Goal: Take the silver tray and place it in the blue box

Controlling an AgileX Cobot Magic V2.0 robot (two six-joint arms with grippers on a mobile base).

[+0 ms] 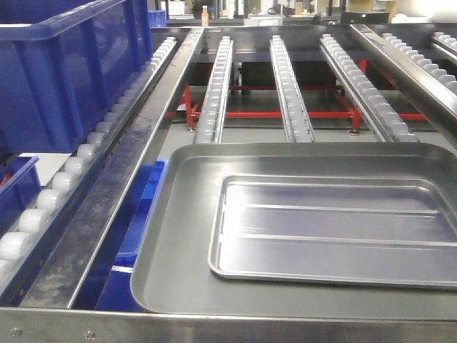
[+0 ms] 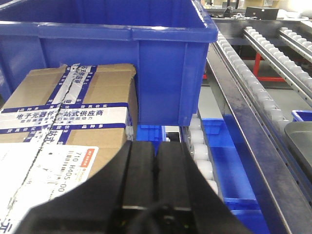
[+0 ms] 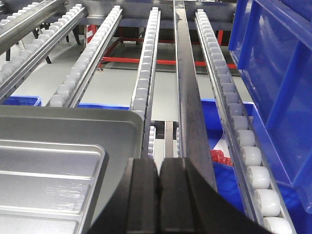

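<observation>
Shiny silver ridged metal tray (image 1: 335,229) lies just beside the right gripper (image 3: 158,163), lower left in its wrist view; the jaws are pressed together on nothing.
It rests inside a larger dull grey smooth tray (image 1: 178,243), lower right of the front view, with its long axis running left to right. The left gripper (image 2: 156,146), likewise pressed together, faces the deep blue ribbed plastic crate (image 2: 122,34), so the right arm seems nearer the tray.

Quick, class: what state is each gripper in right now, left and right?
Left gripper: closed, holding nothing.
Right gripper: closed, holding nothing.
</observation>
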